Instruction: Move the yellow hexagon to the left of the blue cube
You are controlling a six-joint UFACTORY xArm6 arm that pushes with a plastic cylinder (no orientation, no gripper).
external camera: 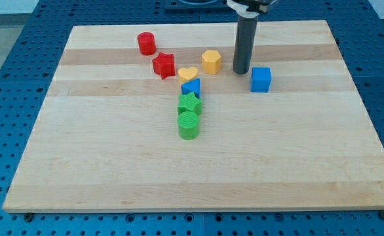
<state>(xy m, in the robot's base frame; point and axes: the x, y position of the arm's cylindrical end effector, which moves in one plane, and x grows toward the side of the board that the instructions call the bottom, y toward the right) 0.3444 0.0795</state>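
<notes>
The yellow hexagon [211,61] lies on the wooden board near the view's top centre. The blue cube [261,79] lies to its right and slightly lower. My tip [241,71] rests on the board between them, a little right of the hexagon and just up-left of the cube, touching neither. The dark rod rises from it to the view's top.
A yellow heart [188,73] sits left-below the hexagon, with a second blue block [191,87], a green star [189,103] and a green cylinder [188,124] in a column beneath it. A red star [164,65] and a red cylinder [146,43] lie further left. The board's top edge [198,26] is near.
</notes>
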